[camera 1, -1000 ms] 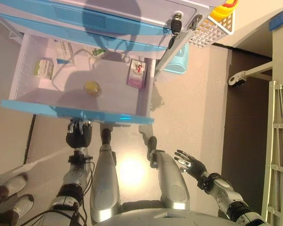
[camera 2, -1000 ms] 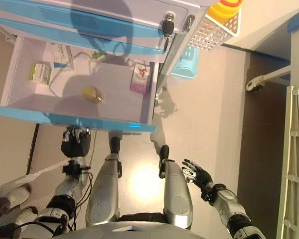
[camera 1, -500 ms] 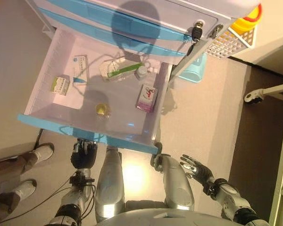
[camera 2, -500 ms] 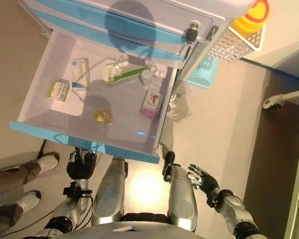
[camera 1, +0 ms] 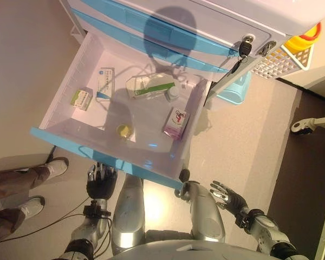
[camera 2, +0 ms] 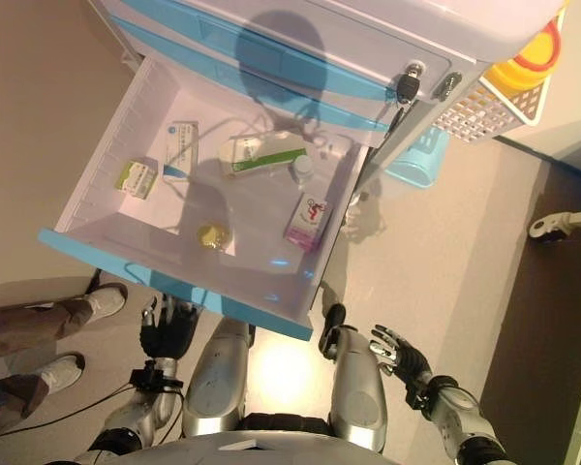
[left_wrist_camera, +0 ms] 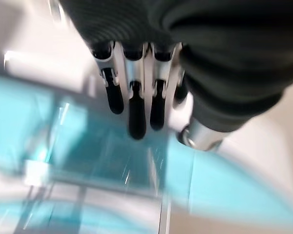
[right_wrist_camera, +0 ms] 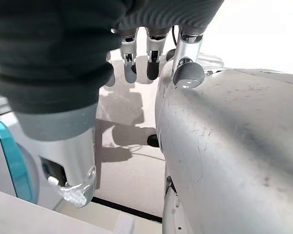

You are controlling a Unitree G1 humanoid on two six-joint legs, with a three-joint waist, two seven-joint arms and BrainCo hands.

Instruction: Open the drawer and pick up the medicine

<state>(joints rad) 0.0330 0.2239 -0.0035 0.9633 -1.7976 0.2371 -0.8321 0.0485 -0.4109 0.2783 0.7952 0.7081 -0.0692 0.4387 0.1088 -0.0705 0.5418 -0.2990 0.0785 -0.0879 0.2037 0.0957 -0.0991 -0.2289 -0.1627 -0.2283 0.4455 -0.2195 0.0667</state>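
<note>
Drawer (camera 1: 59, 136) open – our part one done. Medicine boxes (camera 1: 175, 123) inside (untouched). Left hand (camera 1: 100, 181), right hand (camera 1: 227, 196) – both empty, fingers relaxed.

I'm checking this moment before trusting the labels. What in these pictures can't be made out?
- Left hand: head views show its palm side only, below the drawer front; the wrist view is blurred, so contact with the drawer is unclear.
- Print on the boxes and bottle: too small to read.
- Small yellow thing in the drawer: too small to identify.
- Yellow container in the white basket: cut off by the edge.
- Person: only legs and shoes show.
</note>
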